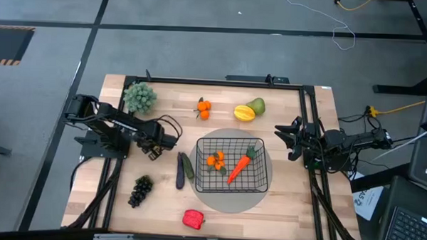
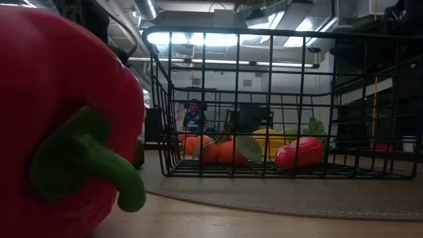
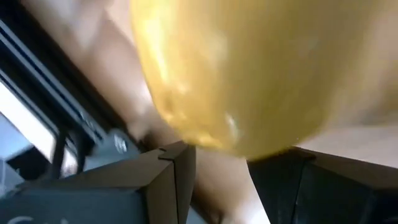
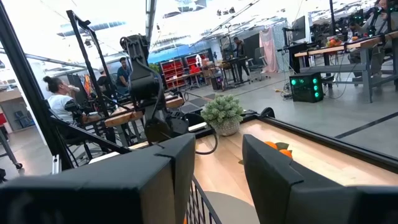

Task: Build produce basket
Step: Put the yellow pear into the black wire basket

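In the left wrist view, a blurred yellow fruit (image 3: 249,68), possibly gripped.

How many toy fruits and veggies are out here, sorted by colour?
Orange: 3 (table cluster, cluster in the basket, carrot)
Yellow: 2 (yellow fruit beside the green fruit, second yellow fruit at the left hand)
Green: 2 (green fruit, cucumber)
Red: 1 (pepper)
Purple or dark: 2 (eggplant, grapes)
Total: 10
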### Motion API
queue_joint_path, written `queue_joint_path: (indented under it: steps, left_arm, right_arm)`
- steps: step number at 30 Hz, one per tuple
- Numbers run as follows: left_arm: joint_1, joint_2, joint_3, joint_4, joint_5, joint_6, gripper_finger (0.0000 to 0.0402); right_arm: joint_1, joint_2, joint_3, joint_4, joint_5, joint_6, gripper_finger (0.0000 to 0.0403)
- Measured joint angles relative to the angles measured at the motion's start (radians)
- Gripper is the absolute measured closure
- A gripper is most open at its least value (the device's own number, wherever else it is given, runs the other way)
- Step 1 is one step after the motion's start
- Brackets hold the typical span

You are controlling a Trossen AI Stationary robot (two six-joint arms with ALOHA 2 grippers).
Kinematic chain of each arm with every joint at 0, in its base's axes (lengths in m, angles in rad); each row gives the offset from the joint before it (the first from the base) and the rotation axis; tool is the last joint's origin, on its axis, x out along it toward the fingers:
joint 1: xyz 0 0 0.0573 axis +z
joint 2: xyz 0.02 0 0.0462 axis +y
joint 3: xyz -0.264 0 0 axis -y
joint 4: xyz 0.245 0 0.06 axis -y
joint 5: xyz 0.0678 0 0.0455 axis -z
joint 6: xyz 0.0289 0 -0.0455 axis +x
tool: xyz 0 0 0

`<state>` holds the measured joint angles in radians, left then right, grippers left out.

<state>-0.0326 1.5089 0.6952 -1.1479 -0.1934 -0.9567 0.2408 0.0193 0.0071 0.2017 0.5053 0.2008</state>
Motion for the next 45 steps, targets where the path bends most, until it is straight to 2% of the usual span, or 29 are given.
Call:
queue_joint_path:
  steps: [6, 14, 19, 23, 27, 31, 33, 36, 40, 45]
  left_arm:
    - [0.005, 0.000, 0.039, 0.109, -0.137, 0.088, 0.0273]
    - [0.070, 0.000, 0.062, 0.306, -0.302, 0.291, 0.0273]
    - [0.136, 0.000, 0.062, 0.384, -0.368, 0.387, 0.0273]
    - [0.179, 0.001, 0.062, 0.409, -0.408, 0.391, 0.0273]
    - [0.194, 0.001, 0.098, 0.341, -0.374, 0.349, 0.0273]
    - [0.187, 0.001, 0.202, 0.157, -0.363, 0.177, 0.0274]
    - [0.177, 0.001, 0.267, 0.056, -0.305, 0.095, 0.0274]
    - [0.161, 0.001, 0.360, -0.052, -0.148, 0.008, 0.0274]
    - [0.117, 0.001, 0.423, -0.051, -0.010, -0.049, 0.0274]
    - [0.043, 0.002, 0.422, 0.002, 0.006, -0.189, 0.0274]
  right_arm:
    - [0.000, 0.000, 0.000, 0.005, 0.000, 0.000, 0.0272]
    - [0.000, 0.000, 0.000, 0.004, 0.000, 0.000, 0.0272]
    - [0.000, 0.000, 0.000, 0.004, 0.000, 0.000, 0.0272]
    - [0.000, 0.000, 0.000, 0.004, 0.000, 0.000, 0.0272]
    - [0.000, 0.000, 0.000, 0.004, 0.000, 0.000, 0.0272]
    - [0.000, 0.000, 0.000, 0.004, 0.000, 0.000, 0.0272]
    - [0.000, 0.000, 0.000, 0.004, 0.000, 0.000, 0.0272]
    - [0.000, 0.000, 0.000, 0.004, 0.000, 0.000, 0.0272]
    - [0.000, 0.000, 0.000, 0.004, 0.000, 0.000, 0.0272]
    - [0.000, 0.000, 0.000, 0.003, 0.000, 0.000, 0.0272]
